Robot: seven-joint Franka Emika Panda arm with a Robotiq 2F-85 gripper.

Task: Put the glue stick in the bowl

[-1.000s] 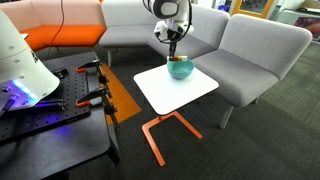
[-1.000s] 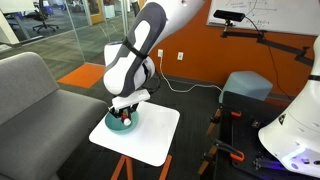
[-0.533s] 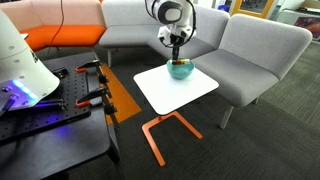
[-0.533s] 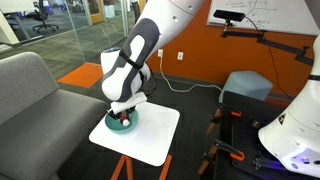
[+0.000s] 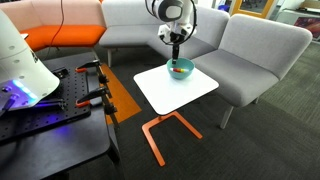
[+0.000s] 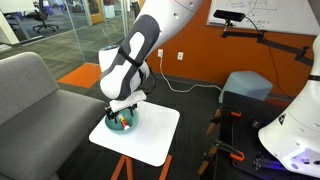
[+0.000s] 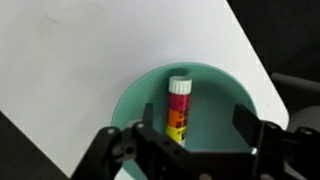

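Observation:
The turquoise bowl (image 7: 215,110) fills the lower middle of the wrist view, and the glue stick (image 7: 178,108) lies inside it, white cap pointing away, red and orange body toward me. My gripper (image 7: 195,130) hangs just above the bowl, open, its dark fingers (image 7: 246,122) spread to either side, and the stick lies close to the left one. In both exterior views the gripper (image 5: 178,52) (image 6: 120,108) points straight down over the bowl (image 5: 181,69) (image 6: 122,122), which stands near a far corner of the white square table (image 5: 170,92) (image 6: 150,140).
Grey sofa seats (image 5: 255,55) wrap closely around the table's far sides, with another grey seat (image 6: 30,90) beside it. A black bench with orange clamps (image 5: 70,95) stands close by. The table's orange legs (image 5: 160,130) rest on dark carpet.
The jaws have spread apart and the glue stick now lies loose in the bowl. The arm has stayed over the bowl.

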